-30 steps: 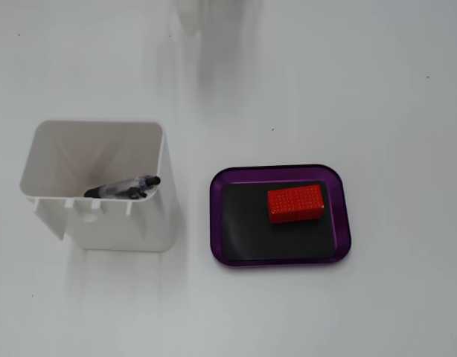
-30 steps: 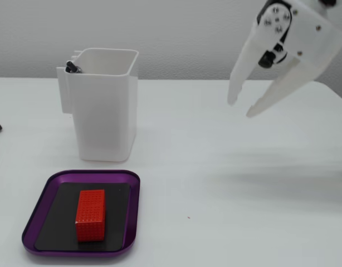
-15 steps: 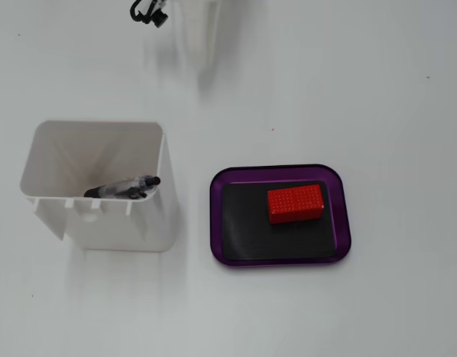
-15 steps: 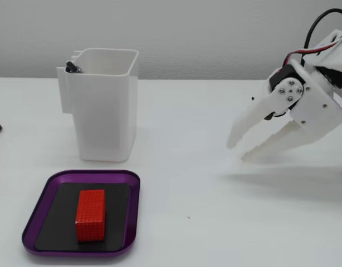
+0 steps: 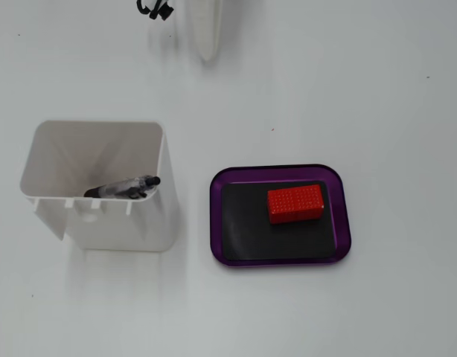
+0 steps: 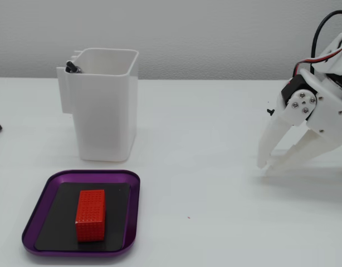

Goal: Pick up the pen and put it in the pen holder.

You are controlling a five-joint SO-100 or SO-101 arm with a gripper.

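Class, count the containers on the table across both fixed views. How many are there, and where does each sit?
2. The white pen holder stands at the left of the top-down fixed view with the pen inside. The purple tray lies to its right, holding a red block.

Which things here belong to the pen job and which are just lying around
Part of the job:
- pen, already lying inside the holder
- pen holder, upright on the table
- end effector, empty, tips down near the table, far from the holder

Just lying about:
- purple tray
- red block resting in the tray
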